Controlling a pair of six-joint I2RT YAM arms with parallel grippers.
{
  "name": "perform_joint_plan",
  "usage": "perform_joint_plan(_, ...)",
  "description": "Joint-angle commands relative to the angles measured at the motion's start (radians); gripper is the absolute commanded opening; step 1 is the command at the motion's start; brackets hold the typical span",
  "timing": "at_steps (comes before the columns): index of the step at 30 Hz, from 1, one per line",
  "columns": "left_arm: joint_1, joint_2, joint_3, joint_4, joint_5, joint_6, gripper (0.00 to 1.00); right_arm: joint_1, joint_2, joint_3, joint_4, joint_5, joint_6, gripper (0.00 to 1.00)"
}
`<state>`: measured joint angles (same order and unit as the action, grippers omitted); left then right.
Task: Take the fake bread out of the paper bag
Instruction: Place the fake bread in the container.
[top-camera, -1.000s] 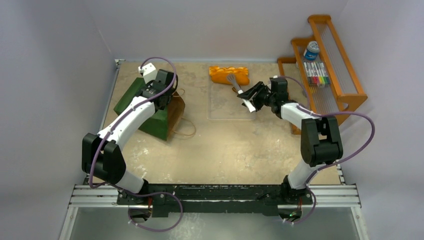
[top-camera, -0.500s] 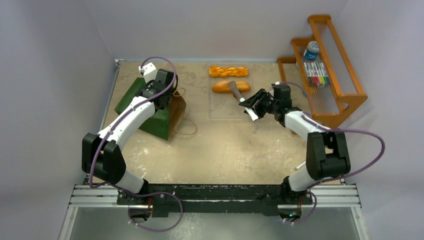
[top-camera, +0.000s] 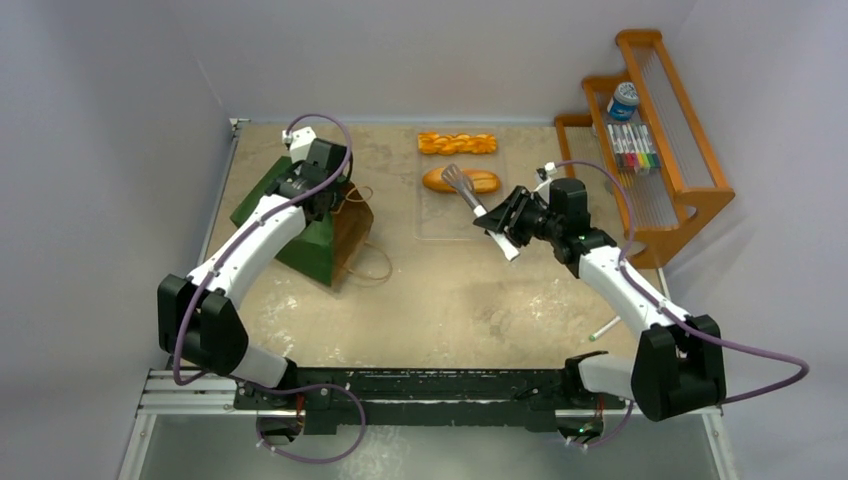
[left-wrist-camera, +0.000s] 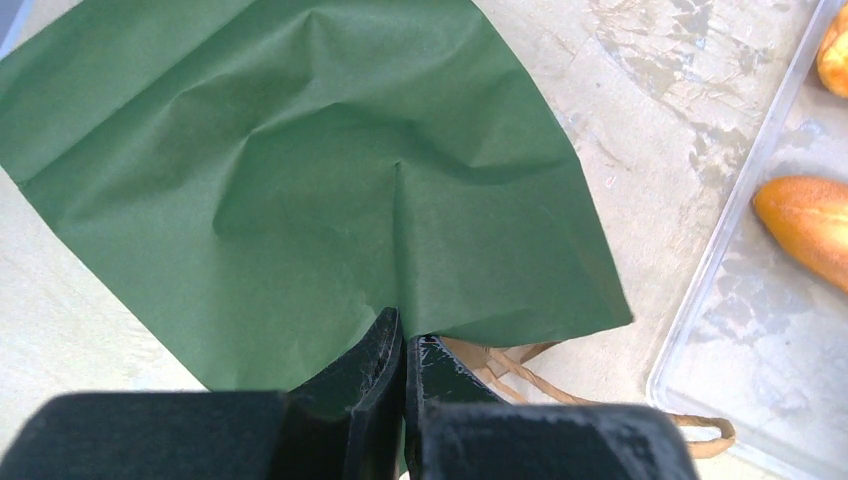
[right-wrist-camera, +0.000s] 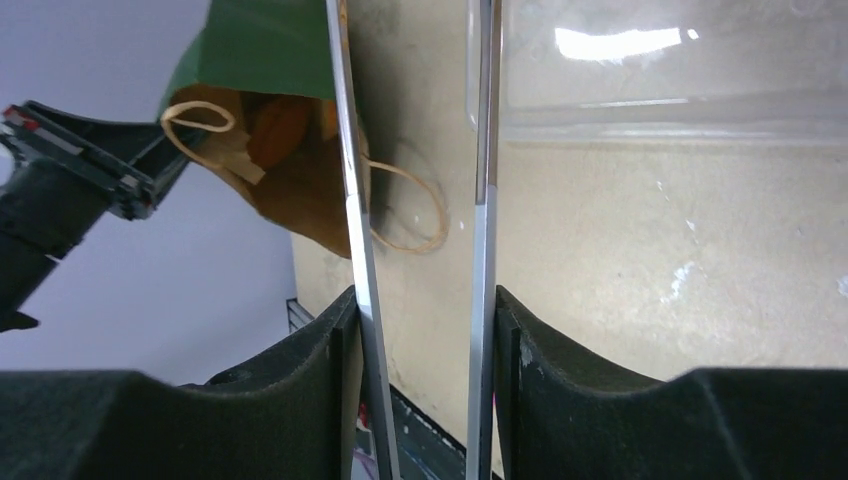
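Observation:
The dark green paper bag (top-camera: 290, 215) lies on its side at the left, its brown mouth facing right. My left gripper (top-camera: 325, 188) is shut on the bag's upper edge (left-wrist-camera: 403, 345); the bag (left-wrist-camera: 300, 170) fills that view. My right gripper (top-camera: 512, 215) is shut on long metal tongs (top-camera: 465, 188), whose tips hang over the oblong loaf (top-camera: 462, 181). The braided stick (top-camera: 457, 143) lies behind the loaf. In the right wrist view the tongs' arms (right-wrist-camera: 350, 200) point up past the bag's mouth (right-wrist-camera: 300, 200), where an orange bread piece (right-wrist-camera: 280, 125) shows inside.
A clear tray (top-camera: 455, 225) lies under the loaf at centre back. A wooden rack (top-camera: 655, 130) with markers and a can stands at the right. A white pen (top-camera: 605, 330) lies near the right arm. Cord handles (top-camera: 370, 265) trail from the bag.
The right arm has pulled the tongs back toward the near side and swung its elbow out to the right. The two bread pieces now lie apart. The left arm has hardly moved.

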<state>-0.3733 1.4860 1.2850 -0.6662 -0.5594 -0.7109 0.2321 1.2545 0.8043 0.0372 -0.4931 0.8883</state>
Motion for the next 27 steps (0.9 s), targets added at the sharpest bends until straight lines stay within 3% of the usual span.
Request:
perform_joint_plan(1, 0.007, -0.049, 0.067, -0.035, 0.037, 0.040, 0.00, 0.025, -0.067, -0.006, -0.018, -0.028, -0.083, 0.43)
perform_joint_plan(12, 0.006, -0.010, 0.157, -0.131, 0.112, 0.102, 0.00, 0.281, -0.130, 0.045, -0.112, 0.069, -0.195, 0.41)
perform_joint_plan(27, 0.006, 0.008, 0.154, -0.128, 0.140, 0.104, 0.00, 0.420, -0.138, 0.076, -0.126, 0.048, -0.194, 0.40)
